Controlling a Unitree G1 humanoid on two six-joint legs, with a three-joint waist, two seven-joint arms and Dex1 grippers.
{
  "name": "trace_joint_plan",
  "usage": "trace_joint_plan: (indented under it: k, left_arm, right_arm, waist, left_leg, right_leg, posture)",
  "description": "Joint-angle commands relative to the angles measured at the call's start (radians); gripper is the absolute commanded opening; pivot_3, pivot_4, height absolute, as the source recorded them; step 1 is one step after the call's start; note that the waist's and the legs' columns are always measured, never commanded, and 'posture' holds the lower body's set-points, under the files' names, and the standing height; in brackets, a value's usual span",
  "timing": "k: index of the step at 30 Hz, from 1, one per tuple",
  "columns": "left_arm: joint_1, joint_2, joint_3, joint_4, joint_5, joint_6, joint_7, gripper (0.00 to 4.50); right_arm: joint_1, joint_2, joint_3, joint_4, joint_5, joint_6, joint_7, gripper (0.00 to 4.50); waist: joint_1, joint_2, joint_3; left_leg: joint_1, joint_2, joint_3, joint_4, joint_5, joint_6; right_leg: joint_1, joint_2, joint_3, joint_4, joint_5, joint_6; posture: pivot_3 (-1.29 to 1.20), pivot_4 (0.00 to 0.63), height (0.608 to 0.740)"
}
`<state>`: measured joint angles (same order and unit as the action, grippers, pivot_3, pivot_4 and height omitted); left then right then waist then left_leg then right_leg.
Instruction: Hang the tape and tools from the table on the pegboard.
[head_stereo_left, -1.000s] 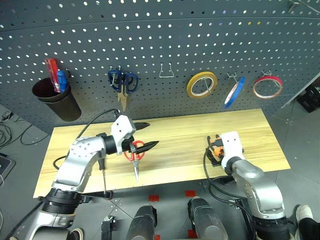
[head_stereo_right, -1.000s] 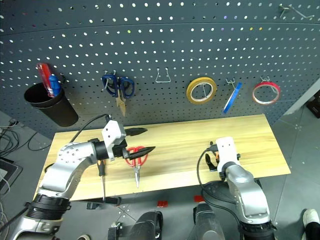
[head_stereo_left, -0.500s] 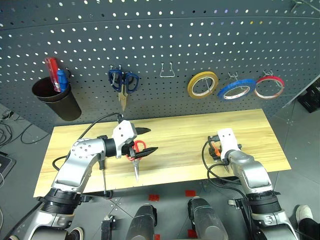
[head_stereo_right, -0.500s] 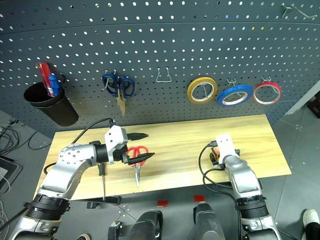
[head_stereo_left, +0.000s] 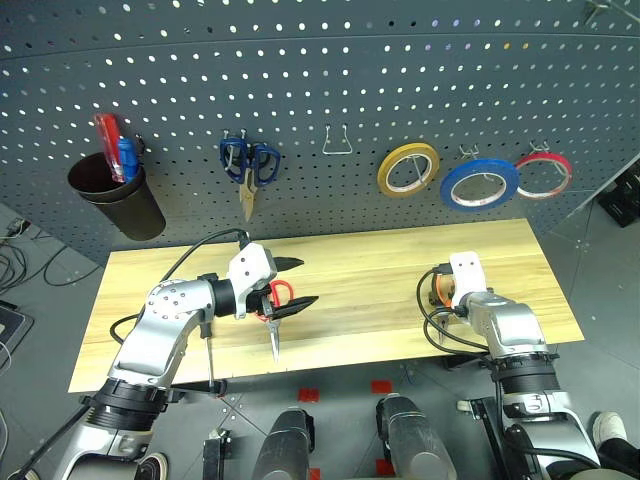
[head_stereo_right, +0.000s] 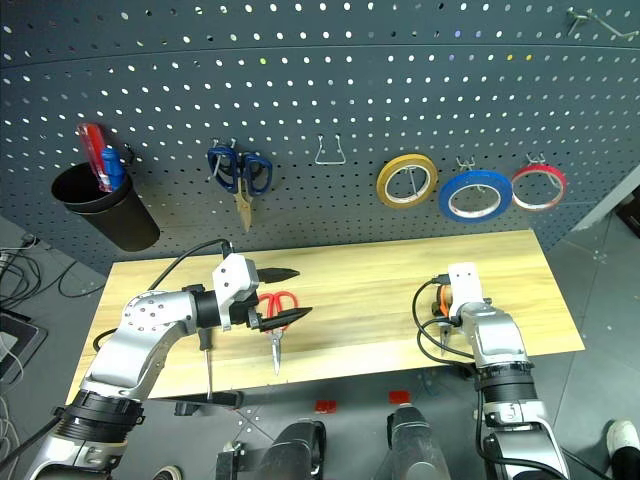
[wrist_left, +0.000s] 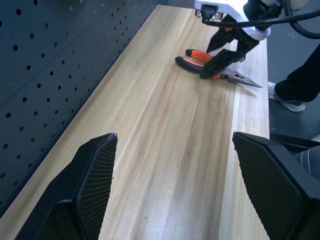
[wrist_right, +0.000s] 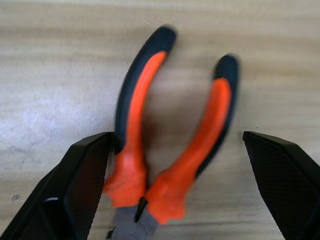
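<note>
- Blue tape now hangs flat on its hook on the pegboard, between the yellow roll and the red ring; a second ago it was edge-on and swinging. I count the tape as done.
- Right gripper has come down from the pegboard to the pliers. Its jaws are wide open, one either side of the orange handles, holding nothing. I judge the pliers are next.
- Left gripper has stayed put, wide open and empty, above the red scissors on the desk.
- Screwdriver lies left of the scissors, its tip near the desk's front edge.
- Room: the pliers sit near the desk's front right edge, nose pointing off it, so I see little margin for a nudge there. Bare wood between pliers and scissors. Free hook on the pegboard above the scissors, beside the blue scissors.
</note>
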<state>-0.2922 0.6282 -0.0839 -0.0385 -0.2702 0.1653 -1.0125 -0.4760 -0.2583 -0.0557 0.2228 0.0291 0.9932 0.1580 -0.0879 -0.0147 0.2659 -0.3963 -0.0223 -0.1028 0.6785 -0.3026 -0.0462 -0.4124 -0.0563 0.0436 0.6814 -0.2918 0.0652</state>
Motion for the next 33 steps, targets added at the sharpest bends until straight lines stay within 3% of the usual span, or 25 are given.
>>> trace_joint_plan:
  k: [1, 8, 11, 16, 21, 23, 28, 33]
  left_arm:
    - [0.005, -0.002, 0.012, -0.034, -0.003, -0.019, 0.004, 3.9]
    - [0.011, -0.007, 0.013, -0.029, 0.0, -0.024, 0.01, 3.9]
    - [0.009, -0.01, 0.014, -0.028, 0.001, -0.026, 0.012, 3.9]
    - [0.013, -0.011, 0.015, -0.021, 0.005, -0.039, 0.019, 3.9]
    - [0.029, -0.025, 0.037, -0.023, 0.002, -0.06, 0.056, 3.9]
    - [0.041, -0.039, 0.058, -0.029, -0.015, -0.063, 0.076, 3.9]
    - [0.116, -0.08, 0.156, -0.108, -0.13, -0.016, 0.122, 3.9]
    - [0.189, -0.104, 0.24, -0.201, -0.231, 0.049, 0.178, 3.9]
  right_arm:
    - [-0.005, -0.009, -0.002, -0.008, 0.035, 0.073, 0.042, 4.49]
    - [0.002, -0.011, 0.026, -0.011, 0.039, 0.091, 0.058, 4.49]
    - [-0.001, -0.011, 0.042, 0.024, 0.027, 0.041, 0.054, 3.94]
    - [-0.02, -0.003, 0.03, 0.115, 0.028, -0.026, 0.037, 2.27]
    - [-0.01, -0.006, 0.067, 0.093, 0.026, -0.049, 0.062, 2.14]
    - [0.015, -0.015, 0.102, 0.004, 0.023, -0.074, 0.087, 2.14]
    - [0.168, -0.033, 0.172, -0.45, 0.048, -0.132, 0.132, 2.14]
    - [0.323, 0.051, 0.233, -0.816, 0.082, -0.184, 0.104, 2.14]
  waist:
    - [0.0, 0.0, 0.0]
    - [0.0, 0.0, -0.001]
    - [0.0, -0.001, -0.001]
    - [-0.001, -0.005, -0.007]
    - [0.0, -0.009, -0.014]
    - [0.001, -0.009, -0.014]
    - [-0.001, -0.009, -0.014]
    - [0.005, -0.009, -0.015]
  left_leg:
    - [0.0, 0.0, 0.0, 0.0, 0.0, 0.0]
    - [0.0, 0.0, 0.0, 0.0, 0.0, -0.001]
    - [0.0, 0.0, 0.0, 0.0, 0.0, -0.001]
    - [0.001, 0.0, 0.0, 0.0, 0.001, -0.001]
    - [0.002, 0.0, 0.0, 0.0, 0.001, -0.001]
    - [0.002, 0.0, 0.0, 0.0, 0.001, -0.001]
    - [-0.005, 0.001, 0.001, 0.0, 0.002, -0.003]
    - [-0.005, 0.001, 0.0, 0.0, 0.002, -0.003]
  right_leg:
    - [0.0, 0.0, 0.0, 0.0, 0.0, 0.0]
    - [0.0, 0.0, 0.0, 0.0, 0.0, 0.0]
    - [0.0, 0.0, 0.0, 0.0, 0.0, 0.0]
    - [0.001, 0.0, 0.0, 0.0, 0.0, 0.0]
    - [0.002, 0.0, 0.0, 0.0, 0.0, 0.0]
    - [0.002, 0.0, 0.0, 0.0, 0.0, 0.0]
    - [-0.007, 0.0, 0.001, 0.002, 0.0, 0.0]
    - [-0.007, -0.001, 0.001, 0.003, 0.0, 0.0]
  posture:
    - [-0.06, 0.237, 0.74]
    - [-0.06, 0.227, 0.74]
    - [-0.06, 0.224, 0.74]
    - [-0.06, 0.219, 0.74]
    - [-0.05, 0.215, 0.74]
    - [-0.05, 0.215, 0.74]
    - [-0.05, 0.216, 0.74]
    - [-0.05, 0.221, 0.74]
